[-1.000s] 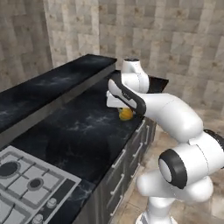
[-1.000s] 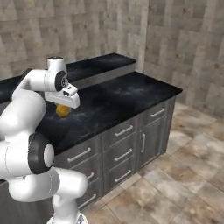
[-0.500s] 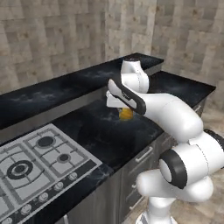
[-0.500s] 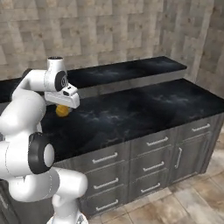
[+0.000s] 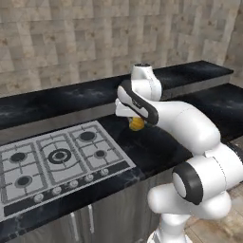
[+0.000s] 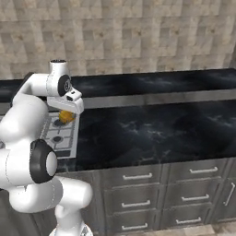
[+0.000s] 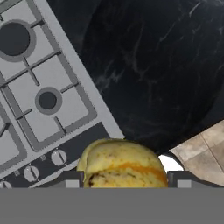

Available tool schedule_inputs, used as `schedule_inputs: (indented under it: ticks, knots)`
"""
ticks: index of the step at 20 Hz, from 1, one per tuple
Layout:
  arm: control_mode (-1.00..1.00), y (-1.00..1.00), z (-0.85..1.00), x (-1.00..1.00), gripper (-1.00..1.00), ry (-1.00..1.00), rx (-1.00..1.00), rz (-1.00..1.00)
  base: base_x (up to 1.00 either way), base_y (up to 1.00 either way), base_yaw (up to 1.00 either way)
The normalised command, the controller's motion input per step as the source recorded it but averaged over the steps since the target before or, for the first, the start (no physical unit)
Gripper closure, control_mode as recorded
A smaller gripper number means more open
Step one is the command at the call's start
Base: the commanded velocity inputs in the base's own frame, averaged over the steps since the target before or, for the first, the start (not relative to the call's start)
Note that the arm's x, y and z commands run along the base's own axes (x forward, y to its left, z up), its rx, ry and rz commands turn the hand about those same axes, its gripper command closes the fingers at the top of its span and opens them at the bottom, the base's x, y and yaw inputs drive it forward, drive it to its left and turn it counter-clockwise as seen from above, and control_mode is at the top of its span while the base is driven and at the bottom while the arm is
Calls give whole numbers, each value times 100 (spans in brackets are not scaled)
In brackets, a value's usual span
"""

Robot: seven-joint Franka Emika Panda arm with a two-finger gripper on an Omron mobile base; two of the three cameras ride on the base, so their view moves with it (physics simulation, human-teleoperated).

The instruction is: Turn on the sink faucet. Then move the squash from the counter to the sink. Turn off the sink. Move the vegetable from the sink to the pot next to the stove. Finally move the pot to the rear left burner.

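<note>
Squash (image 7: 124,164) rides clamped in the gripper (image 5: 135,118); the base has driven along, bringing the stove (image 5: 57,159) alongside, the pot presumably ahead.

Tabletop (image 5: 213,102): glossy black marble, thin white veining. Stove (image 5: 57,159): matt grey steel, dark burners under thin grates. Squash (image 7: 124,164): mottled yellow skin, slightly rough. Wall (image 5: 95,38): matt beige stone tile. Drawers (image 6: 133,193): dark grey, metal handles.
</note>
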Motion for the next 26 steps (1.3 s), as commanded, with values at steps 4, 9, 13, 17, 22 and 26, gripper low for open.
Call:
schedule_inputs:
  ticks: [4,9,13,17,22,26]
  knots:
    - [100,0,0,0,100,0,0,0,-19,5,47]
    - [100,0,0,0,100,0,0,0,-9,27,39]
    - [100,0,0,0,100,0,0,0,0,55,29]
    - [100,0,0,0,100,0,0,0,0,75,8]
    - [100,0,0,0,100,0,0,0,3,76,-8]
    - [100,0,0,0,100,0,0,0,9,73,-2]
